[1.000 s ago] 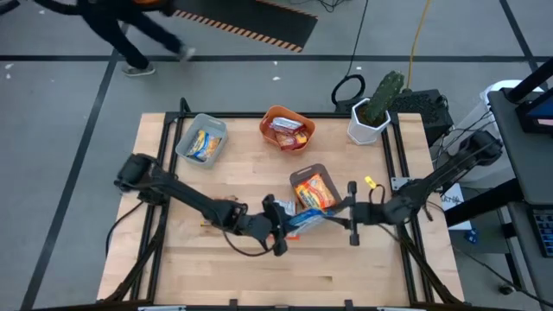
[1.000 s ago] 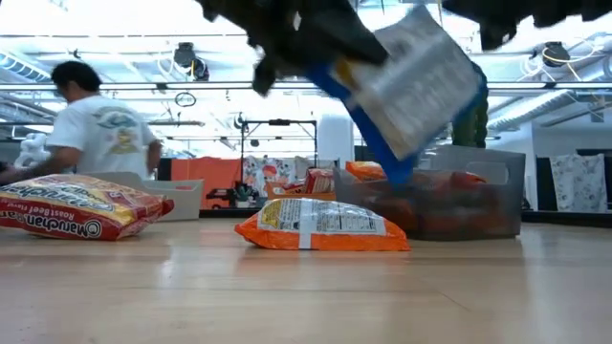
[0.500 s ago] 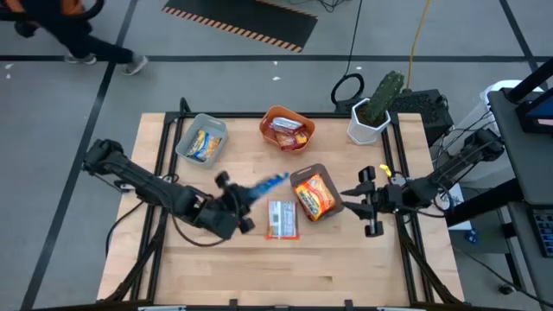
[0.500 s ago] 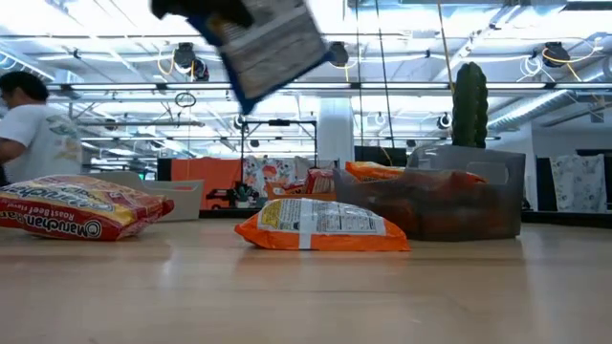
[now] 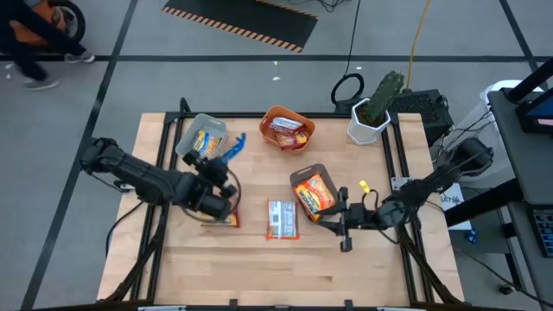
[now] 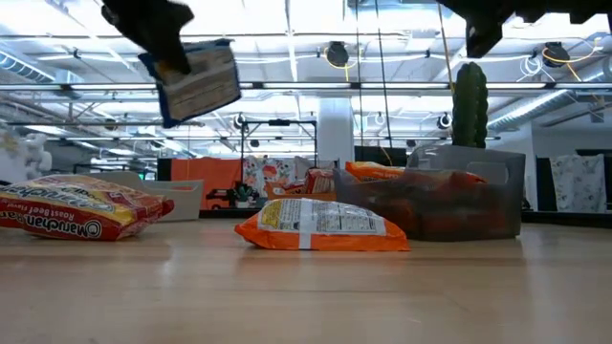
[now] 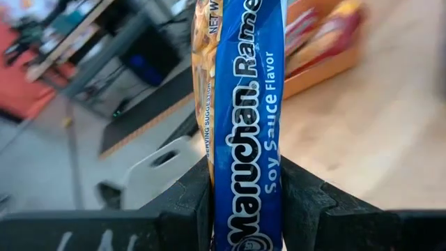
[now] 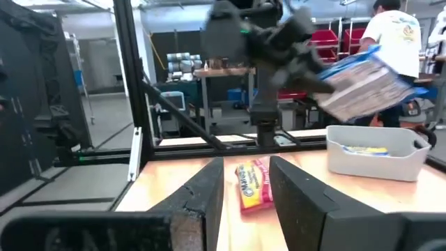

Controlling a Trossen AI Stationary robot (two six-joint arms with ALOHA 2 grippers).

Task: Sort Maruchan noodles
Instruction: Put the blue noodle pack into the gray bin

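My left gripper (image 5: 226,160) is shut on a blue Maruchan soy sauce packet (image 5: 235,146), which it holds in the air beside the grey tray (image 5: 187,147). That tray contains a yellow-and-blue packet (image 5: 204,142). The orange tray (image 5: 270,121) holds red packets, and the dark tray (image 5: 301,175) holds an orange packet (image 5: 314,193). Another orange packet (image 5: 282,218) lies flat on the table. A red packet (image 6: 76,206) lies flat partly under my left arm. My right gripper (image 5: 332,221) is open near the dark tray, with nothing between its fingers (image 8: 209,199). My left gripper pinches the blue packet between its two fingers (image 7: 191,202), one on each flat face, with the packet's printed blue side edge (image 7: 247,160) turned toward the wrist. The packet sticks out beyond the fingertips, lifted clear of the table and tilted (image 6: 198,81).
A white pot with a cactus (image 5: 373,112) stands at the table's far right corner. A person (image 5: 34,47) walks on the floor beyond the far left corner. Bare wood (image 5: 259,268) runs along the near edge.
My left gripper has carried the blue packet up from the table's middle, by the dark tray, toward the far left and the grey tray, and its wrist turned on the way. My right gripper drew back toward the right edge, then returned beside the dark tray.
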